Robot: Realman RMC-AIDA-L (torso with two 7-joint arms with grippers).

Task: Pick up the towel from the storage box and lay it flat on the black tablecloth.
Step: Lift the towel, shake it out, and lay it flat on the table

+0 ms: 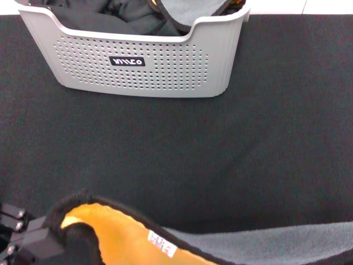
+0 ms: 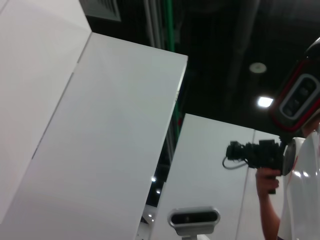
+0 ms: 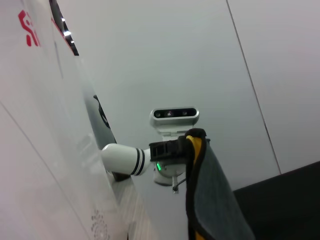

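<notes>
The towel [image 1: 116, 234], yellow-orange on one face and grey on the other, with black trim and a small white tag [image 1: 161, 243], stretches along the near edge of the head view above the black tablecloth [image 1: 220, 154]. My left gripper [image 1: 52, 234] at the near left is shut on one of its corners. The right wrist view shows that grip [image 3: 189, 145], with the towel [image 3: 215, 200] hanging from it. My right gripper shows in no view. The storage box [image 1: 138, 72], light grey with holes and a black label, stands at the far side.
The box holds plain black cloths [image 1: 105, 19] and another grey fleecy cloth with a yellow-orange edge [image 1: 190, 11]. In the left wrist view a person holds a camera [image 2: 257, 155] beside the robot. White walls lie beyond the table.
</notes>
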